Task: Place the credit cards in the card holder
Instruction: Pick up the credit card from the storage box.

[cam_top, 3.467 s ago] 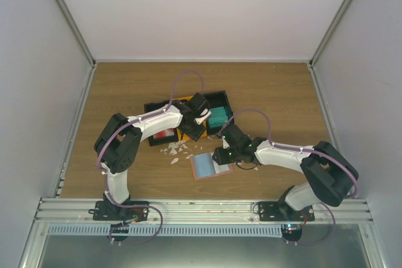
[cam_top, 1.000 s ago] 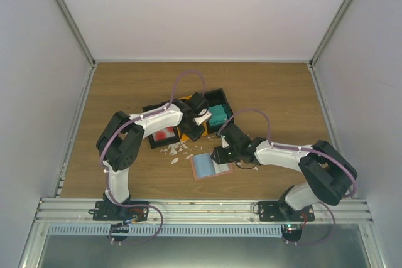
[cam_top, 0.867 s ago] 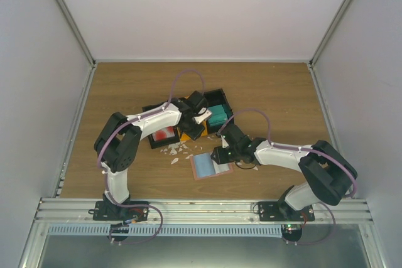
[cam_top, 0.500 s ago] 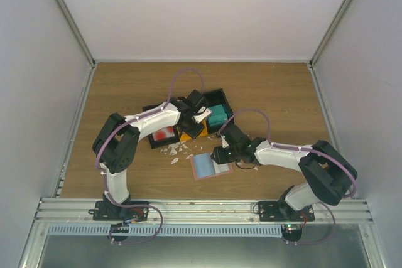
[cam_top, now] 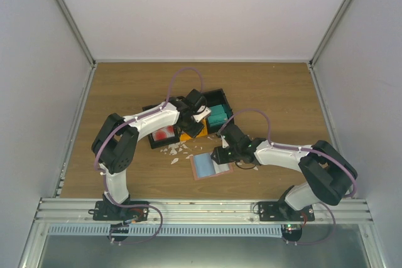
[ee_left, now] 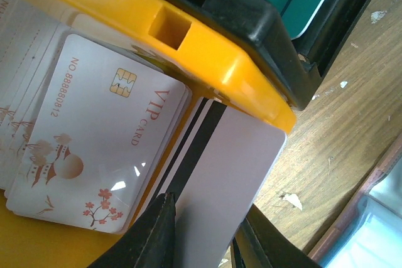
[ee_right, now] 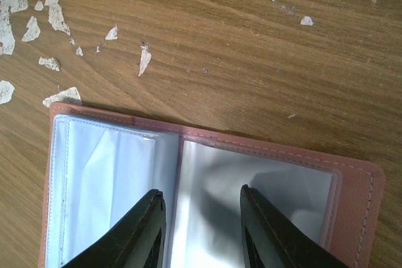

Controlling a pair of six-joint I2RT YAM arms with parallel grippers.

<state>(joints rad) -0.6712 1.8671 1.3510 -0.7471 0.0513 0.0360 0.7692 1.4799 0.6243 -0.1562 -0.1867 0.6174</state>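
My left gripper [cam_top: 198,115] [ee_left: 204,208] is part open around a white credit card [ee_left: 232,161], black stripe up, just above the orange bin [ee_left: 207,48]. A stack of pale pinkish-white credit cards [ee_left: 94,136] lies in that bin. Teal cards [cam_top: 218,116] fill the black bin to its right, and red-blobbed cards [cam_top: 164,134] the black bin to its left. The reddish-brown card holder [cam_top: 205,166] [ee_right: 352,174] lies open on the table, light blue pockets up. My right gripper [cam_top: 221,155] [ee_right: 204,218] is open, its fingers [ee_right: 260,230] low over the holder's right pocket.
White paper scraps [cam_top: 176,149] [ee_right: 44,10] lie on the wood table [cam_top: 125,92] between the bins and the holder. The row of bins stands mid-table. Grey walls close in the left, back and right sides. A metal rail [cam_top: 201,208] runs along the near edge.
My left gripper has partly closed with the white card in it. The right arm and the card holder have hardly moved.
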